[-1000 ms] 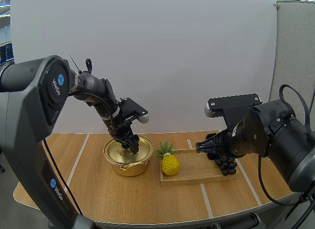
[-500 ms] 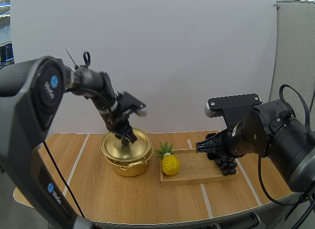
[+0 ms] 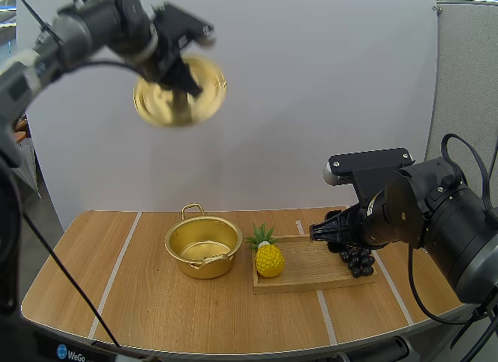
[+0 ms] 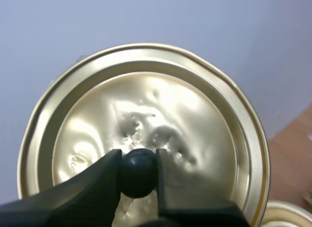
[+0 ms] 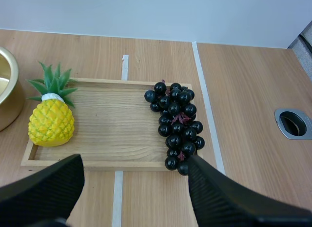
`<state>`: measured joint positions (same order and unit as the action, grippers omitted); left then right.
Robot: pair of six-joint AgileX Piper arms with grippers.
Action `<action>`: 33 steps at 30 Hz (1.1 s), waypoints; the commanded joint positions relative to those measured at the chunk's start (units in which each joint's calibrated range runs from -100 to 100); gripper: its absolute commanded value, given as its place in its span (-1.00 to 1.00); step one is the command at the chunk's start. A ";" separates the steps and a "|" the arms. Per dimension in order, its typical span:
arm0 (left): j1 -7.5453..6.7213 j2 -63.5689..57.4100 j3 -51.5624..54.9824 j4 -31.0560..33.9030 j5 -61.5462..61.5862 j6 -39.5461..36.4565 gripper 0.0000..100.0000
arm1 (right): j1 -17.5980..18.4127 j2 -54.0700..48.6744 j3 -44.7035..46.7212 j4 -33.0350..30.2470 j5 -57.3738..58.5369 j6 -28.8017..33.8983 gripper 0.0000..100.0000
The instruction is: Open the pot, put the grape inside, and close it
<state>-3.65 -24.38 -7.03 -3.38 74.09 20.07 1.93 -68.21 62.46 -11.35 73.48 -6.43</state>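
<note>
In the high view the lid (image 3: 180,91) and the left gripper (image 3: 181,66) on it are blurred, so the grip cannot be made out there; the right arm hides part of the grapes (image 3: 356,261). From the left wrist, the fingers (image 4: 92,185) cover the lid's near rim and the sides of its knob (image 4: 138,171), and the pot (image 4: 288,213) is cut to a sliver of rim. From the right wrist, the edge cuts the pot's wall, and one finger of the right gripper (image 5: 135,163) partly hides the bunch's nearest grape

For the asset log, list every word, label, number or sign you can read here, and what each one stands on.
"WeGo": white lettering on the left arm's base.
Small stamped mark on the pot lid, beside its knob: too blurred to read.
No other text can be read.
</note>
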 commanded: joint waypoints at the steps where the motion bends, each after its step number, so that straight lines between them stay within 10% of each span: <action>1: -0.19 -0.75 -10.05 2.58 -1.38 -5.42 -1.00 | 0.10 -0.22 -0.58 -0.26 -0.98 -0.27 1.00; 6: -0.19 -0.75 -20.48 3.38 -6.35 -10.08 -1.00 | 0.10 -0.22 -0.58 -0.37 -1.04 -0.07 1.00; 13: -0.19 -0.75 -24.54 3.38 -13.75 -11.04 -1.00 | 0.10 1.93 -0.58 -17.20 1.80 13.66 1.00; 33: -0.19 -0.75 -24.54 3.38 -15.79 -11.04 -1.00 | -2.82 24.75 -1.68 -20.34 -12.79 14.96 1.00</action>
<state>-3.65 -24.99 -31.05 0.00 60.97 9.45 0.89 -45.77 62.32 -30.71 63.46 9.24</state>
